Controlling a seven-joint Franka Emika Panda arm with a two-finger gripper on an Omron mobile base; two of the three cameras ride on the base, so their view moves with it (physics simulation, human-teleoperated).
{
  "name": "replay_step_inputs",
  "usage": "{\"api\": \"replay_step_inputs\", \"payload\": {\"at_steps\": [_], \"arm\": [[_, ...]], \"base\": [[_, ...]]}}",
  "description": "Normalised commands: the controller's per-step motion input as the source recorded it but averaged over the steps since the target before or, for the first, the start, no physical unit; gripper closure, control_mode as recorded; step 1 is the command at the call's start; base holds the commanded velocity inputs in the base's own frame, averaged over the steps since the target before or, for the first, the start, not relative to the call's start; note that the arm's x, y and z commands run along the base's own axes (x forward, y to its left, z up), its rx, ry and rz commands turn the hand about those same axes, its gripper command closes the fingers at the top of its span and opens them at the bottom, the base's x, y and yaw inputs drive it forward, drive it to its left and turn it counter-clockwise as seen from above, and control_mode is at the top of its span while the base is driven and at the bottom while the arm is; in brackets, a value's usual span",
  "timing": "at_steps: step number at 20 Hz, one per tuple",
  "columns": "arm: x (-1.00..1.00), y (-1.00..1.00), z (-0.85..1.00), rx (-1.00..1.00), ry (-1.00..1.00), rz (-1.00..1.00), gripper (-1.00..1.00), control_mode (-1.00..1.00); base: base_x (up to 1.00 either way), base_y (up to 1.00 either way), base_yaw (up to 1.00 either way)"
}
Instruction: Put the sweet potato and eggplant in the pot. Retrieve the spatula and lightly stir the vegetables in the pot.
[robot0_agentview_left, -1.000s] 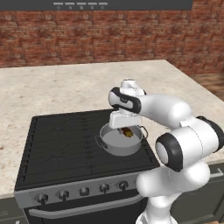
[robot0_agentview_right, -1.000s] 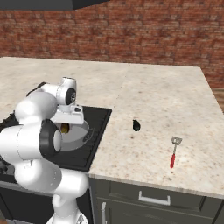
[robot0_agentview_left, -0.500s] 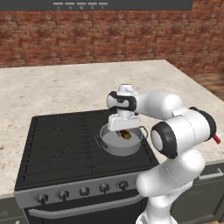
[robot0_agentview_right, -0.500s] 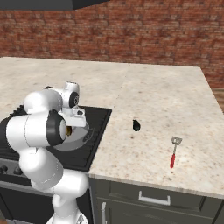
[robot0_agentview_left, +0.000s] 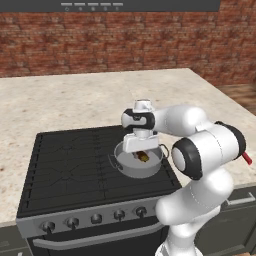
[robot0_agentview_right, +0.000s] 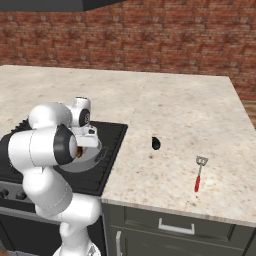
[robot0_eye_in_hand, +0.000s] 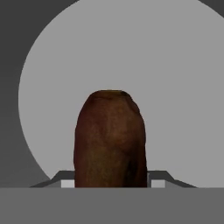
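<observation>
While the tool (robot0_agentview_left: 141, 151) hangs just above the pot (robot0_agentview_left: 125, 167) on the stove (robot0_agentview_left: 70, 165), it is clamped on the sweet potato (robot0_eye_in_hand: 109, 140). Well to the right of the pot, the eggplant (robot0_agentview_right: 156, 143) and spatula (robot0_agentview_right: 198, 174) lie on the surface (robot0_agentview_right: 190, 125).

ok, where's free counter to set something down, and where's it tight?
Free: the counter between the eggplant and brick wall, and in front of the spatula. Stove's left burners are bare. Tight: the pot, with the gripper holding the sweet potato over it.
</observation>
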Motion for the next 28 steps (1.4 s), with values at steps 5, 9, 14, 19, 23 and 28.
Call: {"api": "replay_step_inputs", "payload": {"at_steps": [5,9,14,19,23,28], "arm": [[0.00,0.04,0.00,-0.02,-0.09,0.00,1.00,-1.00],[0.07,0.00,0.00,-0.01,-0.07,0.00,1.00,-1.00],[0.17,0.00,0.00,-0.01,-0.01,-0.02,1.00,-1.00],[0.28,0.01,-0.02,-0.02,0.00,-0.03,1.00,-1.00],[0.18,0.02,-0.14,-0.01,0.00,-0.03,1.00,-1.00],[0.03,0.02,-0.11,0.00,0.01,-0.03,1.00,-1.00]], "base": [[0.00,0.00,0.00],[0.00,0.00,0.00],[0.00,0.00,0.00],[0.00,0.00,0.00],[0.00,0.00,0.00],[0.00,0.00,0.00]]}}
